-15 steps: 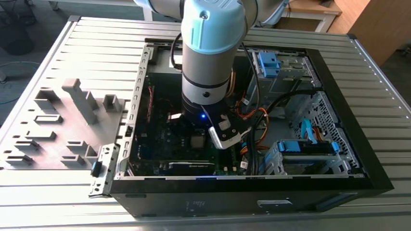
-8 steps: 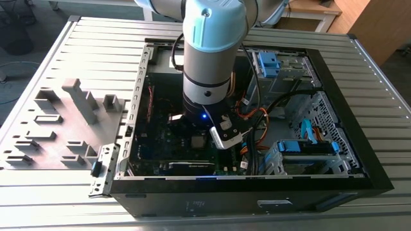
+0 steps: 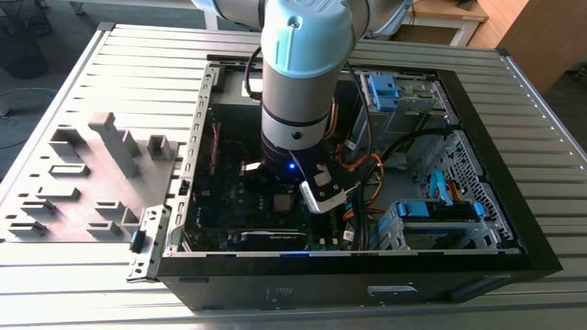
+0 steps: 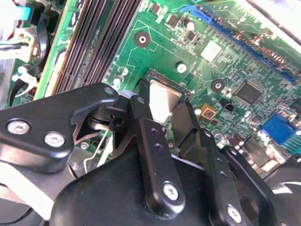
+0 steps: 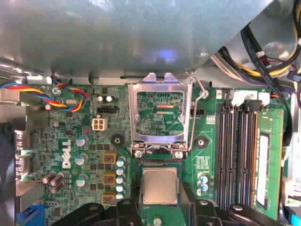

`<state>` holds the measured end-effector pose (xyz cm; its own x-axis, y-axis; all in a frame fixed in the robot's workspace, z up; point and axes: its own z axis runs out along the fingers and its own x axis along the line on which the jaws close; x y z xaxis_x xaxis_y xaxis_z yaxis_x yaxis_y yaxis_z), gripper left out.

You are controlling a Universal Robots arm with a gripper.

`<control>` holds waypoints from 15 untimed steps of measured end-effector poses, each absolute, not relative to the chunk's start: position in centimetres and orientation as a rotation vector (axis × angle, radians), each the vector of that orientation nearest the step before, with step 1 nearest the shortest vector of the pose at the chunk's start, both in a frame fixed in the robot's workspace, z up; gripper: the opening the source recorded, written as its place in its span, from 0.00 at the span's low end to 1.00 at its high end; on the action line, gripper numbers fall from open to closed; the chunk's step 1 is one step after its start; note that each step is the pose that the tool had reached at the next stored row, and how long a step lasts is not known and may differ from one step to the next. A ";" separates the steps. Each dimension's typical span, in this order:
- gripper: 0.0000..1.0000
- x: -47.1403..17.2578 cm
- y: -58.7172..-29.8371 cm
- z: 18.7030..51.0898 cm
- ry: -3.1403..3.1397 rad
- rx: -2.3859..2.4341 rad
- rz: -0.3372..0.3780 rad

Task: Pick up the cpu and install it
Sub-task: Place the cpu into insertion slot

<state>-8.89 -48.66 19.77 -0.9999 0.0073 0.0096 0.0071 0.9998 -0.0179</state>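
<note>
The small, flat, square cpu (image 4: 163,100) with its silver-grey metal top should be light and rigid. I judge it fragile all the same: a tilt or a sideways scrape could harm its underside or the socket contacts, and the smooth lid gives little friction. The sound hold is on 2 opposite edges, kept level, never on the top or bottom face.

The black 2-fingered gripper (image 4: 164,117) has it that way. In both wrist views its fingers (image 4: 143,123) sit either side of the cpu and appear pressed against 2 opposite edges, so I read the gripper as clenched on it.

The cpu lies centred between the fingertips, squarely over the dark square socket (image 5: 160,162) on the green motherboard (image 5: 94,141). It is just beside the silver metal load plate (image 5: 162,84), which stands hinged open. Whether the cpu is seated or a little above the socket, I cannot tell.

In the exterior view the grey arm (image 3: 303,69) reaches down into the open black computer case (image 3: 486,227) on the ribbed metal bench (image 3: 82,295).
</note>
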 end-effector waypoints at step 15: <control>0.46 -8.8 -48.7 19.8 -3.132 -0.001 0.027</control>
